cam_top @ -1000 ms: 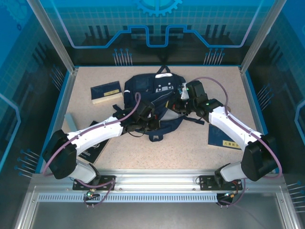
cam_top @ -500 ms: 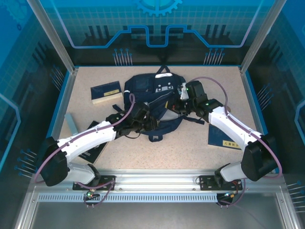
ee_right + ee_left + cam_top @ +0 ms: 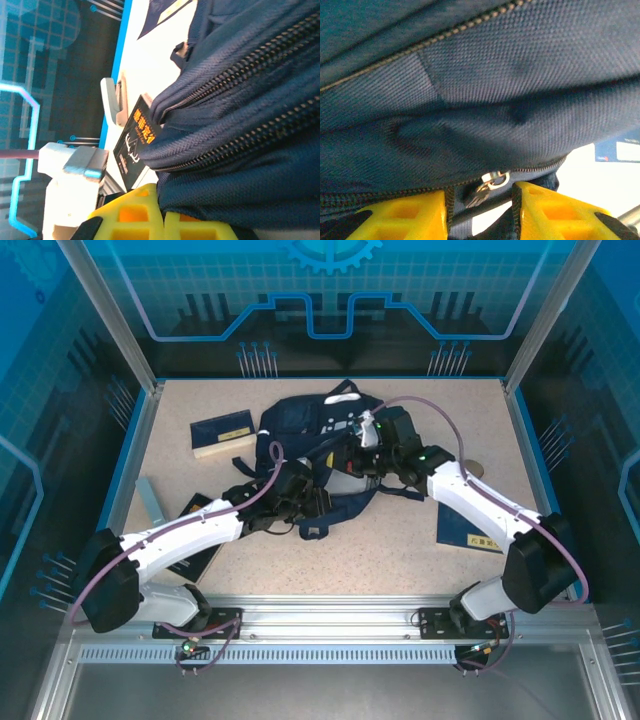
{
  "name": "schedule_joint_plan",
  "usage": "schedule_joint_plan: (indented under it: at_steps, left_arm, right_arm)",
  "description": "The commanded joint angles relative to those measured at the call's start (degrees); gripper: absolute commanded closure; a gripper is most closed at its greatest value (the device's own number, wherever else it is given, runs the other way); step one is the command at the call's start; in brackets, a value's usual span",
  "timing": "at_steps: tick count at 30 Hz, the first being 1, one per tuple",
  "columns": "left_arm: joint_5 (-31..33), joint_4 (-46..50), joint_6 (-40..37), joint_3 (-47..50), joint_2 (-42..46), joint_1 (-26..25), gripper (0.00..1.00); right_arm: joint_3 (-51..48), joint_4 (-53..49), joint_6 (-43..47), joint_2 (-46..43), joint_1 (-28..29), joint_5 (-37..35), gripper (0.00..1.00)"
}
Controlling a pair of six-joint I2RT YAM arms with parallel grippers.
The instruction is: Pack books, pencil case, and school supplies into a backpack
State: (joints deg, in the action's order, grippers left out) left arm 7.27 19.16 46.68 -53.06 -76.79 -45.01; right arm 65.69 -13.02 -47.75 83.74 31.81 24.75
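The navy backpack (image 3: 300,425) lies in the middle of the table, rumpled. My left gripper (image 3: 298,502) sits at its near edge. In the left wrist view the yellow fingers (image 3: 405,215) stand apart, open, with a metal zipper pull (image 3: 493,180) and a black cord between the tips. My right gripper (image 3: 358,458) is at the bag's right side, and its fingers (image 3: 135,215) are shut on a fold of backpack (image 3: 240,125) fabric. One navy book (image 3: 222,433) lies at the back left, another book (image 3: 470,530) at the right, and a third book (image 3: 196,545) lies partly under my left arm.
A pale grey-blue flat object (image 3: 149,499) lies near the left wall. A small round tan thing (image 3: 472,469) sits behind my right forearm. A dark book with orange lettering (image 3: 132,140) shows beside the bag in the right wrist view. Blue walls ring the table.
My left gripper has drawn back toward the near left along the bag's edge. The right gripper has moved left over the backpack, dragging its fabric along.
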Motion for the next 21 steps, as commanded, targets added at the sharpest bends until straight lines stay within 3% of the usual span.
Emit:
schedule_joint_plan:
  at_steps: [1, 6, 13, 19, 21]
  left_arm:
    - [6.0, 1.2, 1.4, 0.1, 0.6, -0.2, 0.63]
    - [10.3, 3.2, 0.6, -1.0, 0.4, -0.2, 0.68]
    - [11.5, 2.4, -1.9, -0.5, 1.7, -0.2, 0.87]
    - [14.0, 4.9, -3.9, -1.0, 3.3, -0.1, 1.0]
    - [14.9, 6.4, -4.8, -1.6, 3.9, -0.1, 1.0]
  right_arm:
    - [3.9, 6.4, 1.8, -0.4, 2.5, 5.8, 1.0]
    - [4.2, 5.4, 2.3, -0.1, 3.2, 4.7, 1.0]
    - [3.9, 2.7, 3.1, -0.7, 3.1, 0.7, 1.0]
    - [4.7, -4.9, 4.4, -0.5, 3.0, -7.7, 1.0]
    - [4.5, -7.5, 4.5, -0.4, 2.9, -10.6, 1.0]
